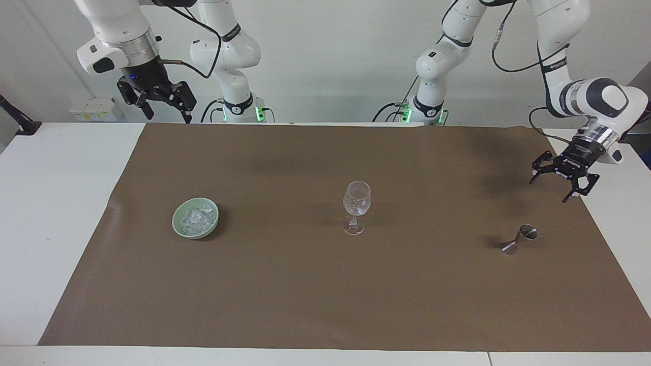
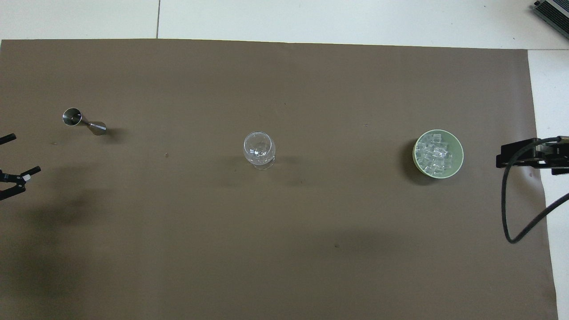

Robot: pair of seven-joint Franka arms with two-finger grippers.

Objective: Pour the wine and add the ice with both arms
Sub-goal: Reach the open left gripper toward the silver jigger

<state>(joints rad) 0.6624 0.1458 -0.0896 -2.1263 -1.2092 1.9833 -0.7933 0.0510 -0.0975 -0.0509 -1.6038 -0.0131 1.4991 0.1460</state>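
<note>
White wall, white table (image 1: 61,213), brown mat (image 1: 325,284) in the facing view: ice (image 1: 196,218) heaped in pale green bowl (image 1: 179,226) toward the right arm's end, stemmed glass (image 1: 357,206) mid-mat, steel jigger (image 1: 519,239) toward the left arm's end. Right gripper (image 1: 165,109) raised over the table edge, fingers spread, empty, well apart from the ice. Left gripper (image 1: 562,187) over the mat's edge near the jigger, fingers wide, holding nothing. From overhead: ice (image 2: 438,154) in bowl (image 2: 416,155), glass (image 2: 258,149) central, jigger (image 2: 83,122) beside left gripper (image 2: 13,153), fingertips apart; right gripper (image 2: 533,158) only partly seen, well apart from the bowl.
</note>
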